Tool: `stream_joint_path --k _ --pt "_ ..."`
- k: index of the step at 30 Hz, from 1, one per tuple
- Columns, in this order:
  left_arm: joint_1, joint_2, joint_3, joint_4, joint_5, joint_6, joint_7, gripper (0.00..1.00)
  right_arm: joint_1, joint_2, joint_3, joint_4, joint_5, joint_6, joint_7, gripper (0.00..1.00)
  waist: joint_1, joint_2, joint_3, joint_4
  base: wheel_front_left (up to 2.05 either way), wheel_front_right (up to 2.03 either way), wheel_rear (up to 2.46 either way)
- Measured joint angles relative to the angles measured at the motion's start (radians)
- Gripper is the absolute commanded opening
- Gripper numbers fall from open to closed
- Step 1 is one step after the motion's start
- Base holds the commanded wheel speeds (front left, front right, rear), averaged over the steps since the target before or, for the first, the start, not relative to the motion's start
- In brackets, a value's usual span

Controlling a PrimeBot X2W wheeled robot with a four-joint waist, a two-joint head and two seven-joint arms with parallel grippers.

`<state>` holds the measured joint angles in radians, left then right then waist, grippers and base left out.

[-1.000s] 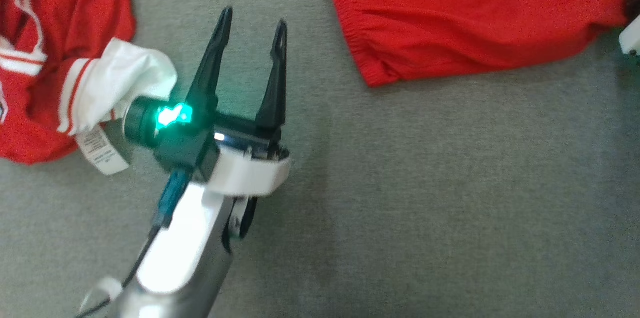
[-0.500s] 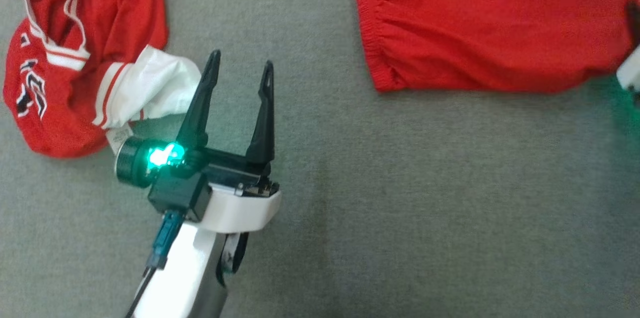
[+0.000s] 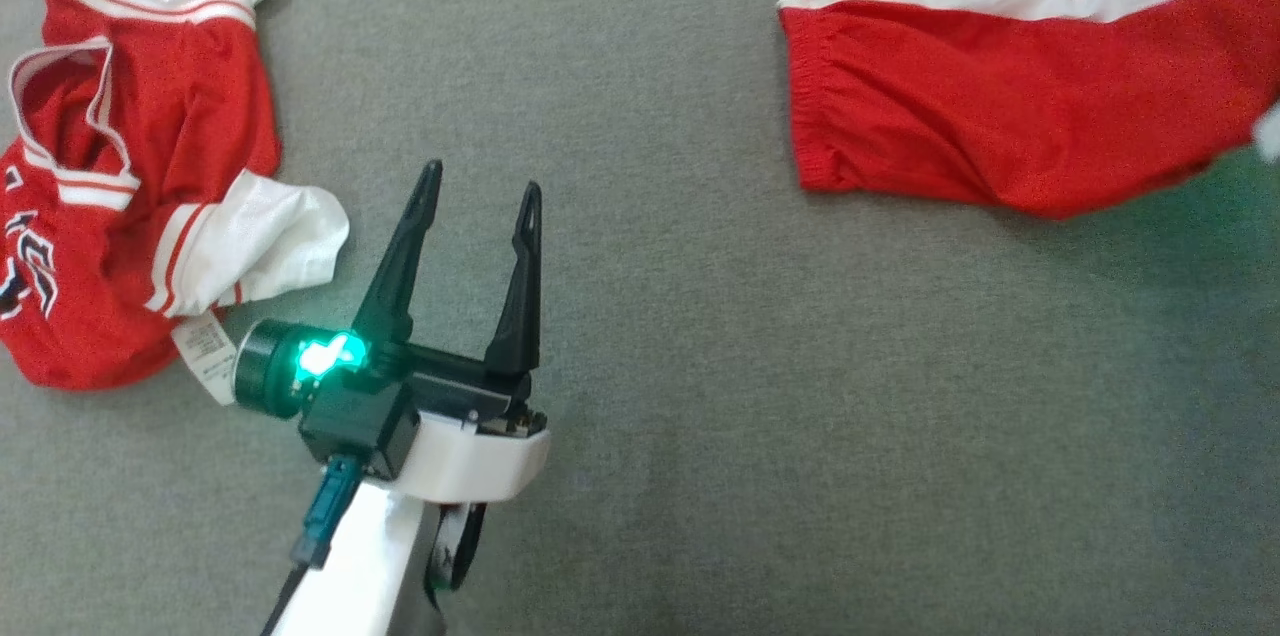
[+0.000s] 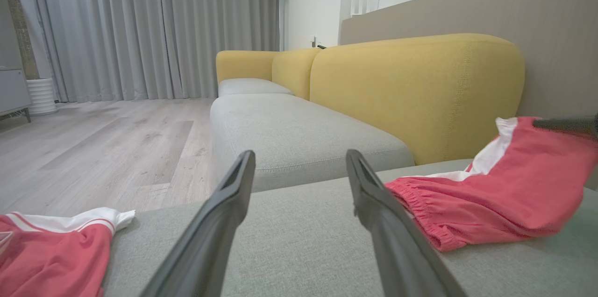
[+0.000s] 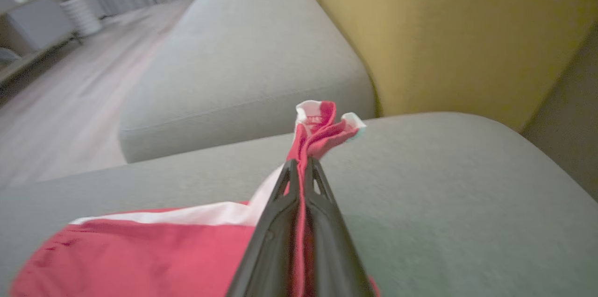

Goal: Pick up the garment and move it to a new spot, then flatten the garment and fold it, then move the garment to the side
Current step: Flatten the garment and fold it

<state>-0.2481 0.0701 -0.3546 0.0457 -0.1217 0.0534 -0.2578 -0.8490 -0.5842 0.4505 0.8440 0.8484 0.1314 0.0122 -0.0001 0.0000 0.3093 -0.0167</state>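
Item 1. Red shorts point(image 3: 1000, 126), the garment with a white side stripe and a gathered elastic waistband. It lies at the upper right of the head view on the grey sofa seat point(image 3: 750, 416), waistband end toward the centre, the far end rising off toward the right edge. In the left wrist view the shorts point(image 4: 490, 194) are at the right, in front of the yellow backrest point(image 4: 420, 91).

Item 2. Right gripper point(image 5: 301, 162). Its jaws are pressed together, pinching a bunched fold of the red shorts point(image 5: 140, 250). A tuft of red and white cloth stands up past the tips, and the rest of the garment trails to the lower left of the right wrist view.

Item 3. Left gripper point(image 3: 482, 181). It is at lower centre-left in the head view, with a green light lit on its body. The jaws are spread wide with nothing between them, over bare seat. In its own view point(image 4: 300, 154) the two dark fingers frame the grey cushion.

Item 4. Red jersey point(image 3: 130, 216) with white sleeves and striped trim, crumpled at the left edge of the head view. A white care label point(image 3: 205, 351) pokes out at its lower side, just beside the left gripper's body.

Item 5. Surroundings in the left wrist view: grey curtains point(image 4: 140, 31) and a pale wooden floor point(image 4: 93, 147).
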Motion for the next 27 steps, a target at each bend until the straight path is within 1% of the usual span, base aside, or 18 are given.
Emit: stream_joint_path --k 5,9,12,15,16,17,19,20,22,24,26,27 --pt "0.026 -0.004 0.000 0.015 0.000 -0.011 0.000 1.00 0.000 0.056 0.055 -0.184 0.054 0.000 0.034 0.00 0.0000 0.0000 -0.036 -0.014 0.00 0.00 0.00" --pt "0.034 -0.010 -0.004 0.024 0.000 -0.019 0.000 1.00 0.001 0.112 0.108 -0.292 0.086 0.000 0.080 0.00 0.0000 0.0000 -0.062 -0.013 0.00 0.00 0.00" --pt "0.034 -0.014 -0.008 0.027 -0.001 -0.019 0.000 1.00 0.002 0.150 0.156 -0.319 0.078 0.000 0.100 0.00 0.0000 0.0000 -0.076 -0.001 0.00 0.00 0.00" --pt "0.042 -0.015 -0.008 0.026 -0.003 -0.019 0.000 1.00 0.021 0.212 0.199 -0.300 0.040 0.000 0.107 0.00 0.0000 0.0000 -0.086 0.012 0.00 0.00 0.00" --pt "0.049 -0.015 -0.008 0.026 -0.004 -0.019 0.000 1.00 0.038 0.242 0.207 -0.282 0.033 0.000 0.107 0.07 0.0000 0.0000 -0.088 0.017 0.00 0.00 0.00" --pt "0.056 -0.016 -0.009 0.027 -0.005 -0.019 0.000 1.00 0.059 0.271 0.213 -0.259 0.024 0.000 0.099 1.00 0.0000 0.0000 -0.089 0.021 0.00 0.00 0.00" --pt "0.065 -0.016 -0.012 0.030 -0.014 -0.019 0.000 1.00 0.108 0.322 0.214 -0.215 0.010 0.000 0.061 1.00 0.0002 0.0000 -0.092 0.031 0.00 0.00 0.00" --pt "0.065 -0.016 -0.012 0.030 -0.014 -0.019 0.000 1.00 0.108 0.322 0.214 -0.215 0.010 0.000 0.061 1.00 0.0002 0.0000 -0.092 0.031 0.00 0.00 0.00" --pt "0.068 -0.016 -0.014 0.033 -0.014 -0.019 0.000 1.00 0.145 0.347 0.208 -0.192 -0.002 0.000 0.003 1.00 0.0001 0.0000 -0.098 0.040 0.00 0.00 0.00" --pt "0.070 -0.016 -0.013 0.030 -0.016 -0.017 0.000 1.00 0.162 0.349 0.181 -0.191 -0.012 0.000 -0.084 1.00 0.0001 0.0000 -0.110 0.045 0.00 0.00 0.00" --pt "0.075 -0.018 -0.006 0.025 -0.026 -0.009 0.000 1.00 0.166 0.328 0.158 -0.202 -0.045 0.000 -0.189 1.00 0.0001 0.0000 -0.125 0.049 0.00 0.00 0.00" --pt "0.080 -0.018 0.001 0.022 -0.030 -0.008 0.000 1.00 0.167 0.313 0.144 -0.208 -0.064 0.000 -0.222 1.00 0.0001 0.0000 -0.133 0.050 0.00 0.00 0.00"
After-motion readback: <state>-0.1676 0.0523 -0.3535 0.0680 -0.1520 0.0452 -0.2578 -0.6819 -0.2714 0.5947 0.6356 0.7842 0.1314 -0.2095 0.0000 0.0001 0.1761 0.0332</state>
